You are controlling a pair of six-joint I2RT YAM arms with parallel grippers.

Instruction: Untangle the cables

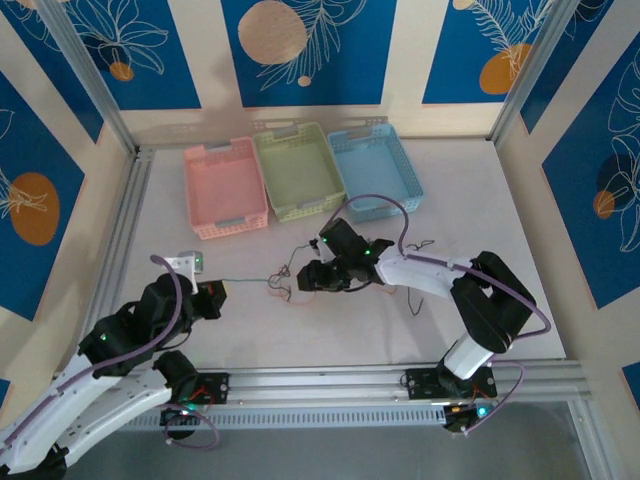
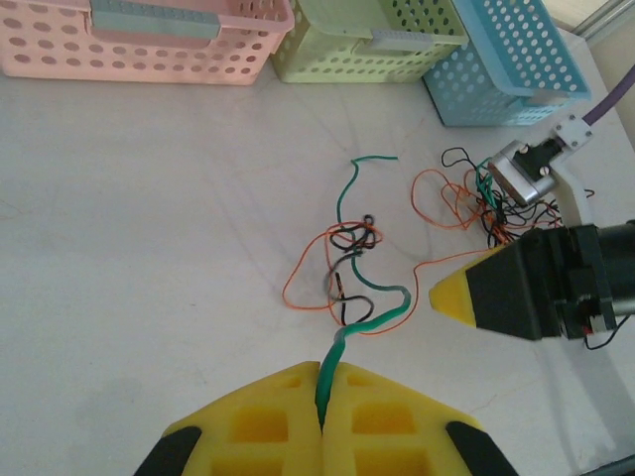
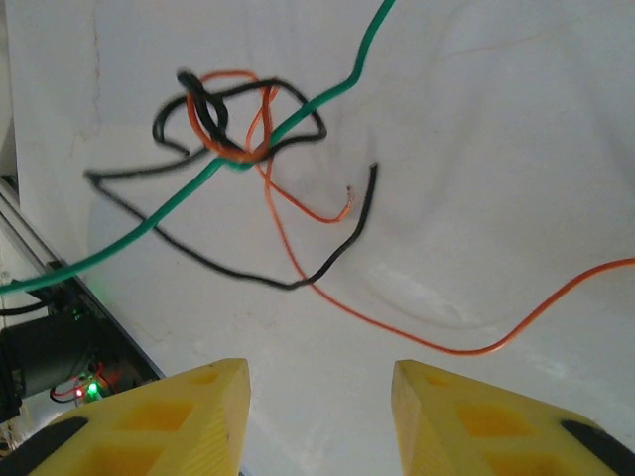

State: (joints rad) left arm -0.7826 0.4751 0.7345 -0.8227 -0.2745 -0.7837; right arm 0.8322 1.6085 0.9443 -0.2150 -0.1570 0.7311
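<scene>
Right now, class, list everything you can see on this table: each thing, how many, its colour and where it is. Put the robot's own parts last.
table: one, white, under everything
pink basket: one, pink, far edge, left of the row
green basket: one, pale green, far edge, middle of the row
blue basket: one, light blue, far edge, right of the row
green wire: one, green, tangled mid-table
black wire: one, black, same tangle
orange wire: at least one, orange, same tangle, trailing out
wire clump: one, black, orange and green strands, number unclear, further right
left gripper: one, yellow pads, shut on the green wire
right gripper: one, yellow pads, open over the tangled wires
</scene>
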